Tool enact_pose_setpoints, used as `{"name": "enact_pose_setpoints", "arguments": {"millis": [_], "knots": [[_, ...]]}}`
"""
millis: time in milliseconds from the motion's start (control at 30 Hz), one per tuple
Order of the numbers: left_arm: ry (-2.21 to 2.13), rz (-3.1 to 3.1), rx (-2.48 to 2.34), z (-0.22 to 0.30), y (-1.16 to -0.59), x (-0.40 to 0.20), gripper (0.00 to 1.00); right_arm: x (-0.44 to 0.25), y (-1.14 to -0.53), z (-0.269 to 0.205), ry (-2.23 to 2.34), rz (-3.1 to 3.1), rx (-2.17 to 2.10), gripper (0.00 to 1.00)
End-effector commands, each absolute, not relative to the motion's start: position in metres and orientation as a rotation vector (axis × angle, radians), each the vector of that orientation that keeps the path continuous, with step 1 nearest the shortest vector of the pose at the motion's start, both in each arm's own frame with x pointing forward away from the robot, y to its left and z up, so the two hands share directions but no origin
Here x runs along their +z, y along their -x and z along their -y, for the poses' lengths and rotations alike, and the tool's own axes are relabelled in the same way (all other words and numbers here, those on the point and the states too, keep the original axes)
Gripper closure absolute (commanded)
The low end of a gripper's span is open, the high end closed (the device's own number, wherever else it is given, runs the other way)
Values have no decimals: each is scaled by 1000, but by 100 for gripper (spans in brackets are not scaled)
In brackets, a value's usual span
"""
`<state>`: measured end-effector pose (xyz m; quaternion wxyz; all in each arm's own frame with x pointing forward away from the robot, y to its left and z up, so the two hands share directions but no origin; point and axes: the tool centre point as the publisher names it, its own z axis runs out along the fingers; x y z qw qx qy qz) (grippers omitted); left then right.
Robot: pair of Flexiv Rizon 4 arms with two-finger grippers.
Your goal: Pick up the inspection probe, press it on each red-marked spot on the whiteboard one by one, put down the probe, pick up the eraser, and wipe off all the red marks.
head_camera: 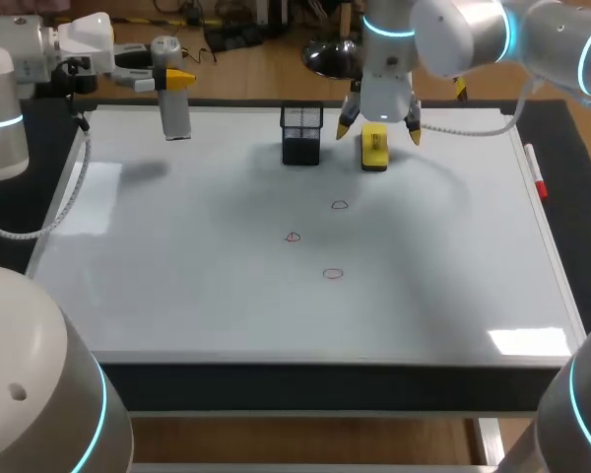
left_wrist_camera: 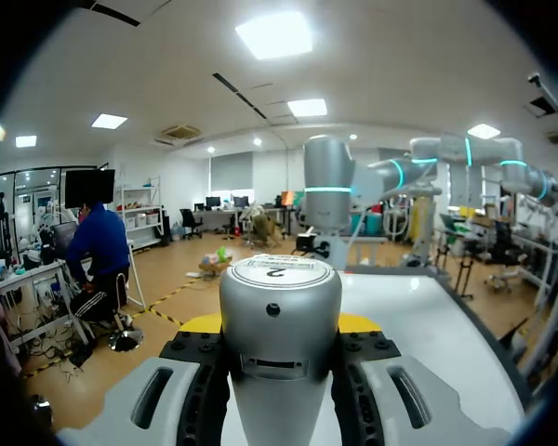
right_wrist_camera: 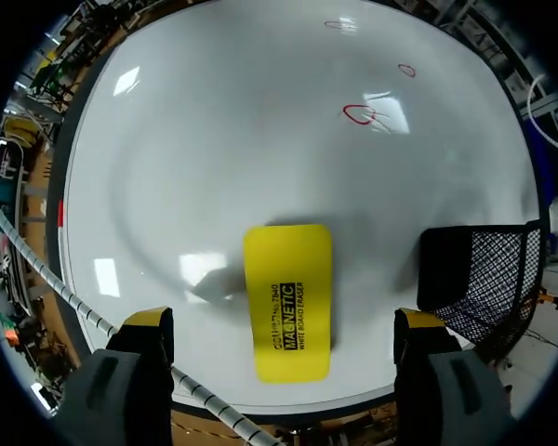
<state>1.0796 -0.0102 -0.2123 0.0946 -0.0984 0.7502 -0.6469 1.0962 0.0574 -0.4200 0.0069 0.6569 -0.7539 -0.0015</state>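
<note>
1. The flat, glossy white whiteboard (head_camera: 177,296) covers most of the surface. It looks slick, so expect anything lying on it to skate under a sideways nudge.
2. The black wire-mesh basket (head_camera: 301,133) stands by the far edge, just beside the eraser on its left. Keep your right fingers off it.
3. The grey cylindrical inspection probe (head_camera: 175,116) hangs clear of the board above its far left corner, clamped near its upper end in your left end effector (head_camera: 173,77).
   - It looks rigid and smooth-walled, probably with some weight, so a firm squeeze across the round body suits it.
   - Its long axis is upright, with the lower end pointing down at the board.
4. The yellow rectangular plastic eraser (right_wrist_camera: 288,297) lies flat near the far edge.
   - It looks light and hard-shelled and is likely to slide, so take it by its two long sides.
   - Its long axis runs from the near side to the far side, square across the gap between your fingers.
   - Your right end effector (head_camera: 380,128) hovers over it, spread wide, with one finger out to each side and neither touching.
5. Three small looped red marks (head_camera: 339,205) sit mid-board, well apart from both tools and not yet wiped.
</note>
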Motion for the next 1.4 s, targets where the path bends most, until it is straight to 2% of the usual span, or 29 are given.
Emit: {"name": "enact_pose_setpoints", "arguments": {"millis": [33, 67, 100, 133, 600, 1400], "knots": [[291, -2222, -1919, 10, -1079, -212, 100, -421, -1101, -58, -2059, 2345, -9, 57], [291, -2222, -1919, 10, -1079, -212, 100, -421, -1100, -58, -2069, 2343, -14, 74], [291, -2222, -1919, 10, -1079, -212, 100, -422, -1100, -58, -2071, 2342, -14, 95], [291, -2222, -1919, 10, -1079, -212, 100, -422, -1100, -58, -2071, 2342, -16, 100], [291, -2222, -1919, 10, -1079, -212, 100, -392, -1092, -31, -1911, 2508, 7, 100], [291, -2222, -1919, 10, -1079, -212, 100, -364, -1008, 122, -1263, 2901, 39, 100]]}}
